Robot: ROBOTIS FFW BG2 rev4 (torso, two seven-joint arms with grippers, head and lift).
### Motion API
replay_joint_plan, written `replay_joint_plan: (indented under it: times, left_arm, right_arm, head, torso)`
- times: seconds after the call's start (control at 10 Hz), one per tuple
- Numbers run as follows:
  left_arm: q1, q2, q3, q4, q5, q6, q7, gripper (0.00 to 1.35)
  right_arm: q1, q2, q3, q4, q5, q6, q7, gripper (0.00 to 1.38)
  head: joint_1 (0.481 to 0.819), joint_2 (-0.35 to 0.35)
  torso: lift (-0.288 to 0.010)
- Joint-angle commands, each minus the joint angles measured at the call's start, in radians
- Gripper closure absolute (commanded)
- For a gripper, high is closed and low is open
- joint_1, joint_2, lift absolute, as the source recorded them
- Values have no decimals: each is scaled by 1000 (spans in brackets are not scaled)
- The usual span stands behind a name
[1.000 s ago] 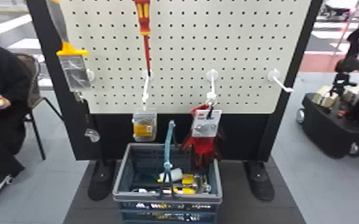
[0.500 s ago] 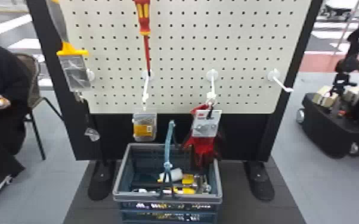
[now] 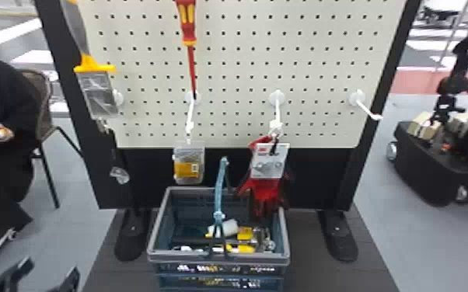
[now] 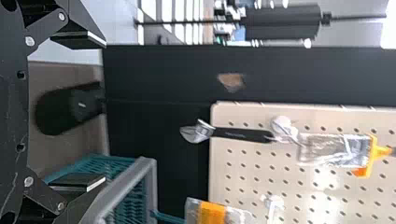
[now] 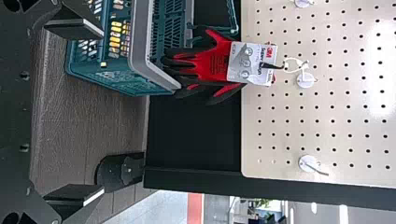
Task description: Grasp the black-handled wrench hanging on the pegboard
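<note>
- Two claws are seen with fingers apart and nothing held: the left claw (image 4: 86,109) is turned toward the pegboard (image 4: 327,186), the right claw (image 5: 79,112) toward the red gloves (image 5: 205,65) and the basket (image 5: 154,46).
- The black-handled wrench (image 4: 233,134) is hung from a white hook (image 4: 281,127) at the pegboard's edge. In the head view its chrome head (image 3: 119,175) is found left of centre, against the black frame.
- The left claw is judged the better placed. It would need to be raised, squared to the handle, and closed across the flat faces about midway along.
- The clear, yellow-topped packet (image 4: 334,148) just above the hook should be kept clear of.
- The handle is slim, flat and matt black, so a firm hold is likely. The head is rounded, glossy metal, probably slippery, and is best avoided.
</note>
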Motion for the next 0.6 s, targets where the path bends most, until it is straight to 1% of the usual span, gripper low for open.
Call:
replay_joint_plan:
  times: [0.0, 0.2, 0.3, 0.4, 0.5]
  left_arm:
    - [-122, 8, 57, 2, -49, 86, -76, 277]
    - [-220, 79, 68, 25, -32, 158, -107, 274]
    - [-285, 122, 69, 76, 2, 206, -161, 272]
    - [-362, 166, 54, 182, 43, 217, -241, 272]
    - [-420, 200, 36, 233, 60, 266, -297, 271]
  right_arm:
    - [0, 0, 0, 0, -2, 0, 0, 133]
    - [0, 0, 2, 3, -2, 2, 3, 131]
    - [-2, 0, 2, 3, -2, 2, 6, 131]
    - [-4, 2, 2, 5, -2, 3, 8, 133]
    - [-6, 2, 2, 5, -2, 3, 9, 133]
  head:
    - [549, 0]
    - [549, 0]
    - [549, 0]
    - [549, 0]
    - [549, 0]
  torso:
    - [-100]
    - [-100]
    - [-100]
    - [-100]
    - [-100]
